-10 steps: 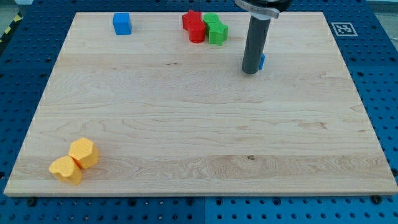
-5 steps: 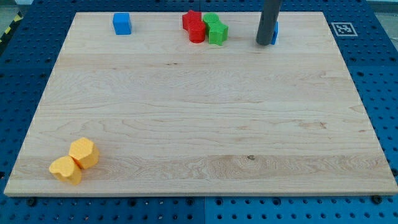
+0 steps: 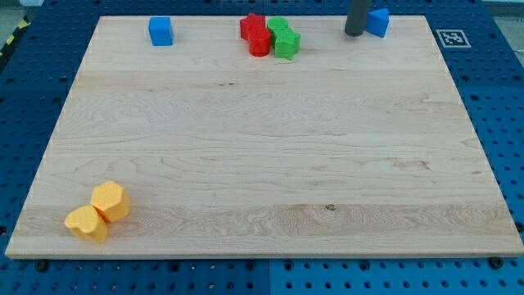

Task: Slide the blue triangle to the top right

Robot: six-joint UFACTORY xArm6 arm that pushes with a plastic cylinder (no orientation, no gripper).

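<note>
So the blue triangle (image 3: pixel 377 21) sits up at the counter's (image 3: pixel 246 164) far edge, still short of the top right corner, touching my tip (image 3: pixel 354 33) at roughly its 2 o'clock. The tool is just a rod, no jaws to be apart or together. Rod's upper part is cut off, and the triangle's left edge is hidden behind it.

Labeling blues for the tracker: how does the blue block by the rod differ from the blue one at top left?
The blue triangle sits at the view's top right, with my tip close against its left side; the blue cube stands alone at the top left, nothing near it. The triangle shows a slanted, wedge-like outline; the cube looks boxy. Both are the same blue, of similar size, near the board's top edge.
</note>
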